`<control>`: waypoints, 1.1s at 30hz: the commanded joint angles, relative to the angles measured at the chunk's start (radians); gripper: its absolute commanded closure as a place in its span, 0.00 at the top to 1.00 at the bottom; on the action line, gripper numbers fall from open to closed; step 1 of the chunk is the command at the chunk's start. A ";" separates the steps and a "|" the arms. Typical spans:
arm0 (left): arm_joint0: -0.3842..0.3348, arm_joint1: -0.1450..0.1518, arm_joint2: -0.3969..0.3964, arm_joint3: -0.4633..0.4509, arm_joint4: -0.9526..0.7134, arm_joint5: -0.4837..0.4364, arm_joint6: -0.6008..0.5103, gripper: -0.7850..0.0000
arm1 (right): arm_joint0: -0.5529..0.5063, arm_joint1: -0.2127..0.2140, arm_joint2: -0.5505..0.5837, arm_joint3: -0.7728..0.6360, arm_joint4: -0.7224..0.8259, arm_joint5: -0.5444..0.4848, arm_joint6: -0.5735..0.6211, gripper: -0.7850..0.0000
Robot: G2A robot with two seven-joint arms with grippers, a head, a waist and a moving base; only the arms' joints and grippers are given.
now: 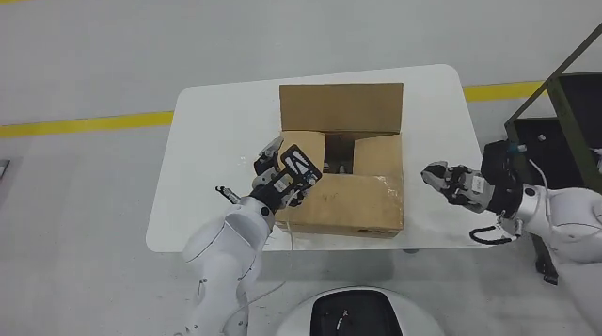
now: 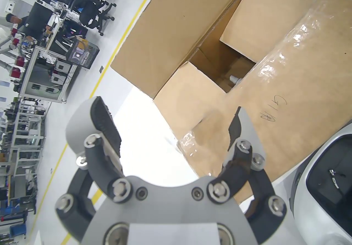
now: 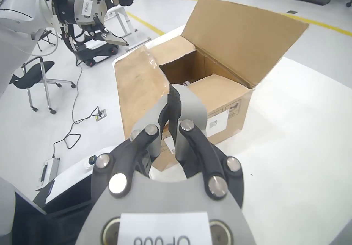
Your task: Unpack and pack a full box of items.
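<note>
White table (image 1: pixel 212 148), bearing at its middle one cardboard box (image 1: pixel 362 200), far flap raised, other flaps folded in around a gap; left gripper (image 2: pixel 170 122), spread wide, empty, above the box's near-left corner; right gripper (image 3: pixel 173 103), fingers pressed together, empty, right of the box.

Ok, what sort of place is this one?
Most likely a robotics lab or workshop floor: yellow floor lines, office chairs and equipment racks beyond the white table holding the cardboard box.
</note>
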 commanded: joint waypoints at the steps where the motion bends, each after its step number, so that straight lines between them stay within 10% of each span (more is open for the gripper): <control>1: 0.000 0.000 0.000 0.000 0.000 0.000 0.000 1.00 | 0.047 0.003 -0.036 0.025 0.037 0.018 0.072 0.21; 4: 0.000 0.000 0.000 0.000 0.000 0.000 0.000 1.00 | 0.097 0.006 -0.072 0.064 0.068 0.045 0.133 0.44; 33: 0.000 0.000 0.000 0.000 0.000 0.000 0.000 1.00 | 0.193 0.040 -0.249 0.145 0.393 -0.031 0.356 0.43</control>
